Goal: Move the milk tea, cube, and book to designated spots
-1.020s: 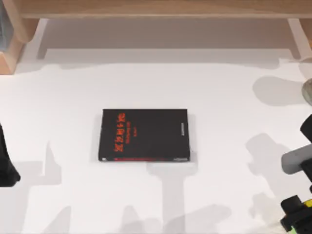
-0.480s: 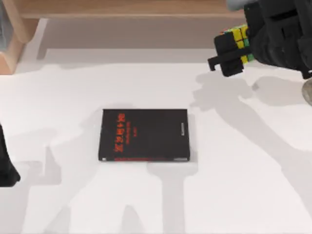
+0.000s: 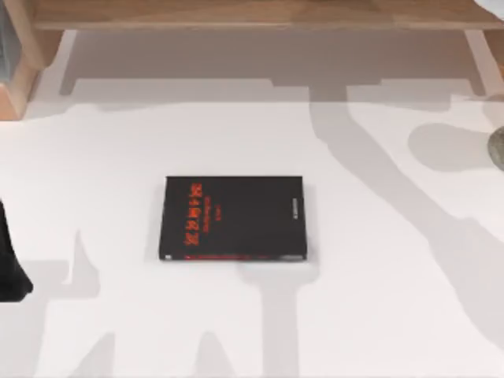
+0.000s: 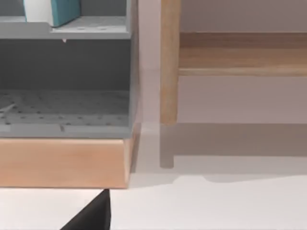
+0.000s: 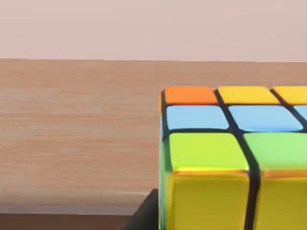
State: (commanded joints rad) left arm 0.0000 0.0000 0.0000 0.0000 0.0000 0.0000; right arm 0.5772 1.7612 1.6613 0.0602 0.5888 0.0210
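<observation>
Cube (image 5: 225, 158) sits right at the right wrist camera, over a wooden shelf (image 5: 72, 129), so it looks carried, not yet placed; whether the right fingers clamp it I cannot tell; left arm (image 3: 9, 260) parked at the desk's (image 3: 378, 315) left edge, fingers unclear; black book (image 3: 232, 217) lies mid-desk; farther back, the teal book (image 4: 57, 10) stands in a grey rack (image 4: 67, 115).

Black book (image 3: 233, 218) mid-table, book (image 4: 58, 10) on rack shelf, cube (image 5: 230, 158) seemingly above wood.
</observation>
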